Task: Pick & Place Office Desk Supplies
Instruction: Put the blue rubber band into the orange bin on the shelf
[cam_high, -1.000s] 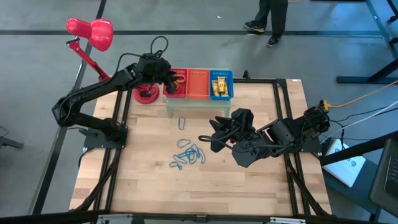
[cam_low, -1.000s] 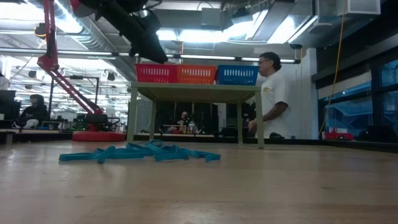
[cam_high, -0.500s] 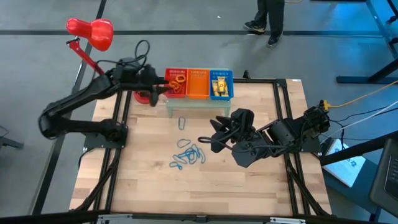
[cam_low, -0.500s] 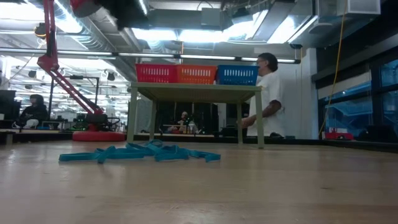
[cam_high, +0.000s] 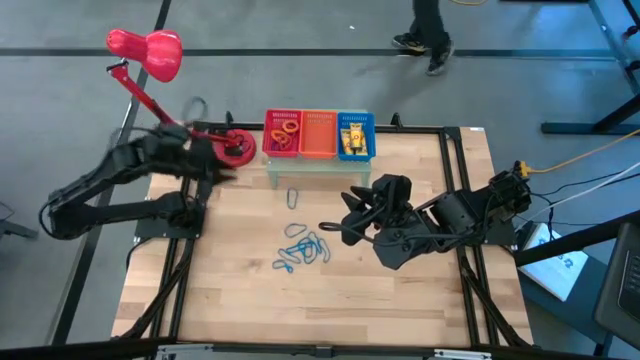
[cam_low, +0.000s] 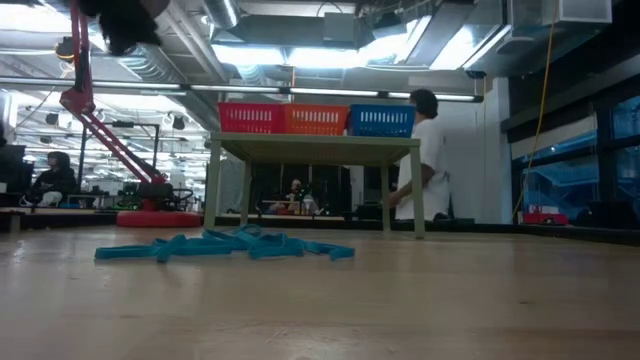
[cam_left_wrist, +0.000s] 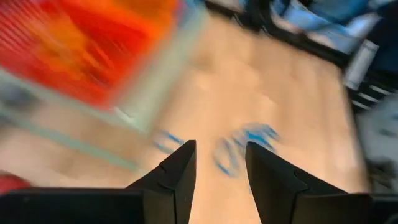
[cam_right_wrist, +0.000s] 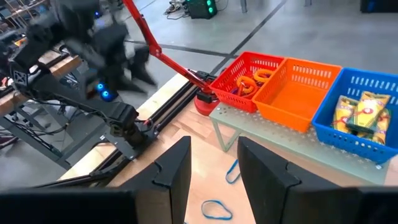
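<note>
Blue wiry loops (cam_high: 305, 250) lie in a heap on the wooden table, with one more loop (cam_high: 293, 197) nearer the baskets; the low view shows the heap (cam_low: 225, 245) flat on the boards. Orange band loops (cam_right_wrist: 249, 84) lie in the red basket (cam_high: 283, 134). Yellow packets (cam_right_wrist: 360, 115) lie in the blue basket (cam_high: 354, 136). My left gripper (cam_high: 220, 170) is open and blurred, hovering at the table's far left corner. My right gripper (cam_high: 335, 225) is open, just right of the heap and above the table.
The three baskets, with the orange basket (cam_high: 318, 134) in the middle, stand on a small pale stand (cam_low: 315, 150) at the table's far edge. A red desk lamp (cam_high: 145, 50) has its base (cam_high: 238, 150) beside the left gripper. A person (cam_low: 425, 155) walks beyond the table.
My left gripper has swung away from above the red basket toward the table's left edge and a little nearer, moving fast. The orange bands in the red basket have come into view. The right arm and the blue loops have stayed put. The person behind has walked on.
</note>
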